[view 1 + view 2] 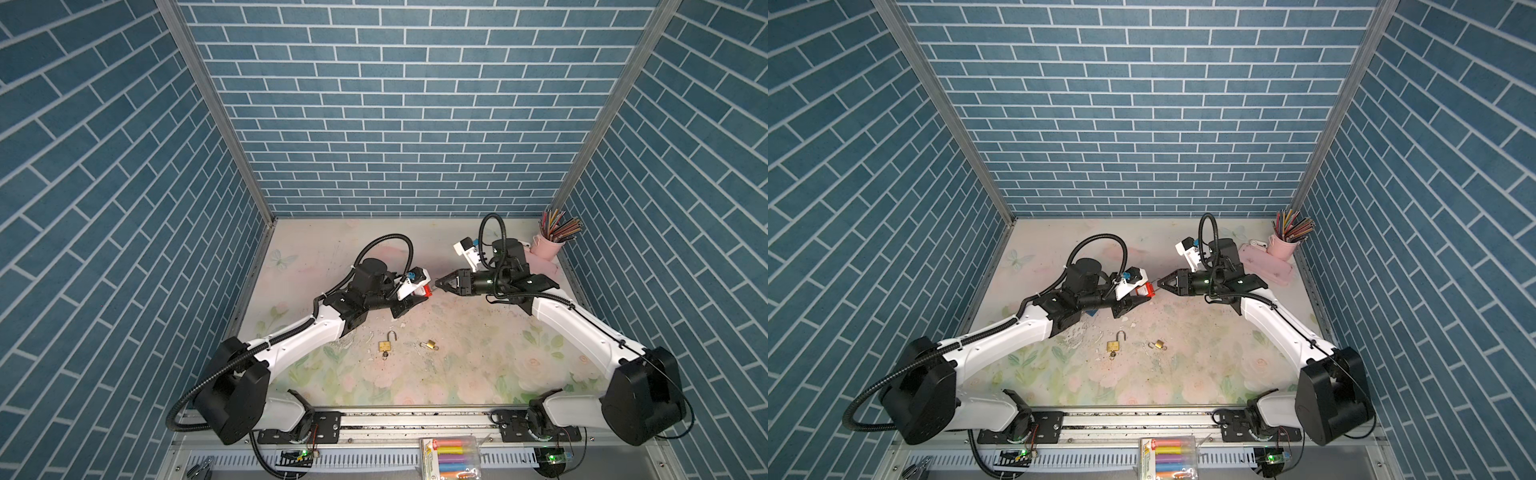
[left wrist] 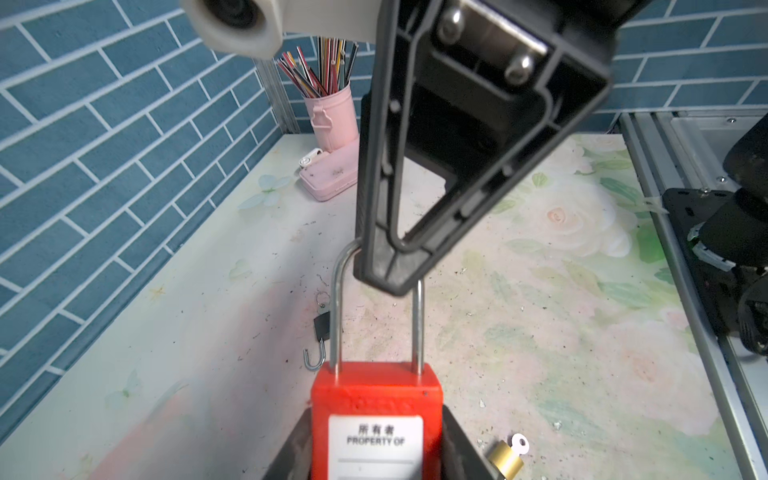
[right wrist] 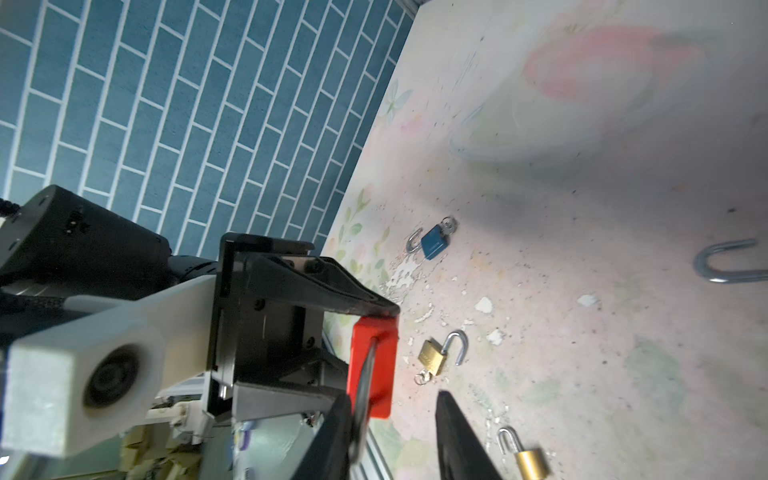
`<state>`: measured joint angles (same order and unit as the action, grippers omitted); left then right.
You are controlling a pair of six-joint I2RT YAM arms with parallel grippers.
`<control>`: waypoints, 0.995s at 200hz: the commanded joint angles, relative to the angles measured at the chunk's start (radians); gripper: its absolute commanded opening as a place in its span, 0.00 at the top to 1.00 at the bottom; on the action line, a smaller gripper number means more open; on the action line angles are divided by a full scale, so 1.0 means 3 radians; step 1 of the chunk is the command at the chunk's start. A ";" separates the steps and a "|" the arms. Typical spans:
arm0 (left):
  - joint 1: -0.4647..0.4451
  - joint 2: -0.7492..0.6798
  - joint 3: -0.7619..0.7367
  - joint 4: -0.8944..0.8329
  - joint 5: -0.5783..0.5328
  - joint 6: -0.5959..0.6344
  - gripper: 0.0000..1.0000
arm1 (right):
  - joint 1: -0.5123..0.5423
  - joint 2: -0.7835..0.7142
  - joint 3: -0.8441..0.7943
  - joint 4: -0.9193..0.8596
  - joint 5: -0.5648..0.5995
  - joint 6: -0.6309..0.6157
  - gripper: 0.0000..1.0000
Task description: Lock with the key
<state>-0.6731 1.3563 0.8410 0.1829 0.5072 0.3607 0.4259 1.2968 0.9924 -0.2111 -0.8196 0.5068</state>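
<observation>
Holding: my left claw (image 2: 376, 419) is clenching the body of the red padlock (image 2: 374, 386), keeping it up off the bench (image 2: 540, 332), mid-bench between the two arms.
Right claw: my right claw (image 3: 394, 399) is sitting at the bend of the shackle (image 2: 337, 307). It is released, jaws standing apart, with the steel bar lying against one finger only.
Progress: both shackle legs are looking seated in the red body, so I'm judging the press-in as done or nearly so.
Left to do: I'm not seeing any key for this lock, so I'm judging the key turn as not yet done.
Left wrist view: it is giving me the two legs entering the body and the label face.
Right wrist view: it is showing the gap between the right claw's fingers, which the left wrist view is hiding, plus a blue padlock (image 3: 434, 243) on the bench.
Top views: both are showing the claws meeting tip to tip, with an open brass padlock (image 1: 385, 345) and a smaller brass padlock (image 1: 431, 344) lying nearer me.
</observation>
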 commanded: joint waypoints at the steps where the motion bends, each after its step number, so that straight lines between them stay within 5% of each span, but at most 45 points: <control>1: -0.0016 -0.0158 -0.0095 0.0444 -0.0090 -0.0314 0.88 | -0.0051 -0.0285 0.0152 -0.0182 0.0191 -0.0213 0.53; 53: -0.0026 -0.0240 -0.0071 0.0957 -0.0871 -0.1561 0.88 | -0.0047 -0.0902 -0.0183 0.0250 0.0493 -0.0323 0.45; 95: -0.0021 -0.0288 -0.0032 0.1641 -0.0665 -0.2509 0.89 | -0.0017 -0.1329 -0.0995 0.1381 0.0503 -0.0050 0.44; 150: 0.0001 -0.0290 -0.0078 0.2080 -0.0894 -0.3182 0.92 | 0.0525 -0.1141 -0.1274 0.2121 0.1100 -0.0190 0.45; 199: 0.0004 -0.0286 -0.0063 0.2095 -0.0988 -0.3258 0.92 | 0.0947 -0.0816 -0.1292 0.2827 0.1611 -0.0244 0.46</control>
<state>-0.6754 1.2888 0.8112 0.7349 0.2390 -0.5694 0.6800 1.0149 0.5999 0.4706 -0.4366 0.4644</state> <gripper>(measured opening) 0.425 0.542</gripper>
